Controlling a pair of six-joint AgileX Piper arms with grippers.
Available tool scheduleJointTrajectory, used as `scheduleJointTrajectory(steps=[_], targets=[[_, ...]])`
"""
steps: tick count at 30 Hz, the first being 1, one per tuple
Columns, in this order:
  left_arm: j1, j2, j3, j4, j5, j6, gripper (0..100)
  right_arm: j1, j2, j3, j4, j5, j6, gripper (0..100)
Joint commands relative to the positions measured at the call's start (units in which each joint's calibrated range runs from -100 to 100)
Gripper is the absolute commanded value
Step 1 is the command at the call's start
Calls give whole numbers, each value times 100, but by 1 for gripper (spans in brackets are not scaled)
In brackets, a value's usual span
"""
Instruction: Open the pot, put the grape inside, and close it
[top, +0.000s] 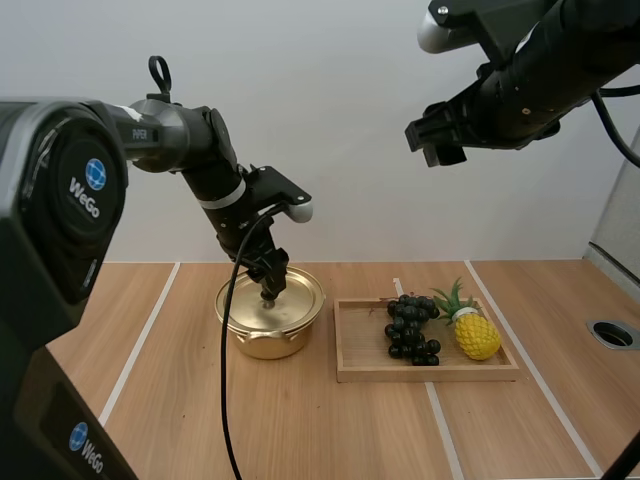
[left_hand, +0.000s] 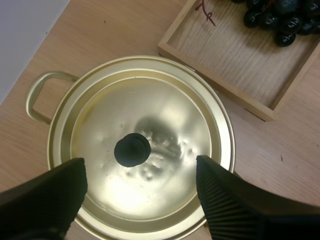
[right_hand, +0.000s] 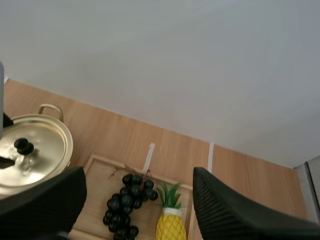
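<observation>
My left fingers (left_hand: 225, 200) hang spread just above the knob (left_hand: 132, 149) of the lidded pot (top: 270, 322), left of the tray (top: 430, 372) holding the grape (top: 411, 327). If I close too high, the knob may slip free. My right fingers (right_hand: 235, 210) hover spread, high.

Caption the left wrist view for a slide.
Open left gripper over the knob of the lid on the pot, beside the tray.

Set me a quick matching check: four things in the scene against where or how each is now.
1. lid
2. grapes
3. left gripper
4. right gripper

A. open, raised high
B. closed on the pot
C. in the wooden tray, beside the pineapple
D. open, over the knob

Pairs: 1-B, 2-C, 3-D, 4-A
</observation>
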Motion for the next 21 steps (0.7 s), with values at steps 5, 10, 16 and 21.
scheduleJointTrajectory(steps=[5,10,16,21], targets=[[-40,-2,5,48,-171,42,100,-19,33,-22,131,337,-451,100],[-40,-2,5,-20,-307,130,100,-19,33,-22,170,337,-513,100],[-40,160,5,-90,-540,237,100,-19,33,-22,540,337,-588,100],[-40,507,-8,-88,-660,218,100,-19,33,-22,629,337,-588,100]])
